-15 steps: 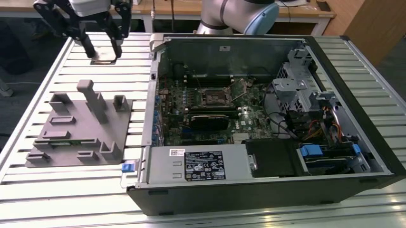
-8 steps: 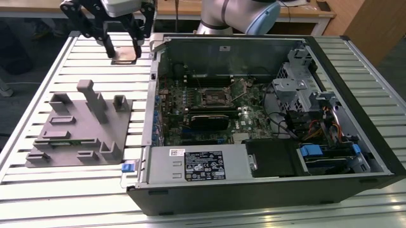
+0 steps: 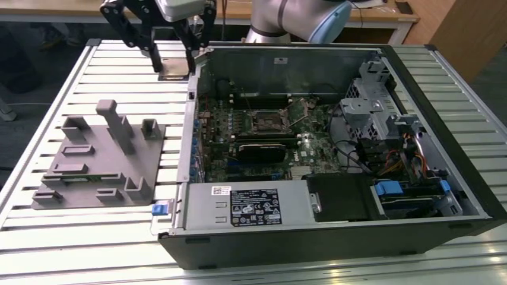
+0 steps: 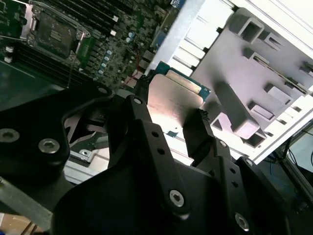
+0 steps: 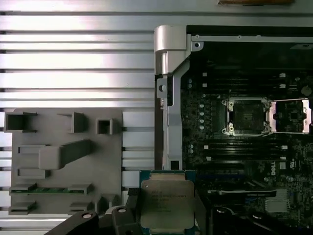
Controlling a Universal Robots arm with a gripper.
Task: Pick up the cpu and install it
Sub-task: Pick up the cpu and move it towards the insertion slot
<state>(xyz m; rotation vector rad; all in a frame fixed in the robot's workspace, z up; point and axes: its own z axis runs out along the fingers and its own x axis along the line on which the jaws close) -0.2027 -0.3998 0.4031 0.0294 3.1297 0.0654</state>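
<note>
The gripper [image 3: 173,65] is pinching the cpu [image 5: 166,203] between its fingertips, hovering with the computer case [image 3: 317,249] wall just beside it.

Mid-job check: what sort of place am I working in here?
Most likely a robotics lab bench set up for PC assembly: a slatted aluminium table carries an open computer case and a grey parts fixture, wooden desks stand behind, and the gripper holds the cpu.
</note>
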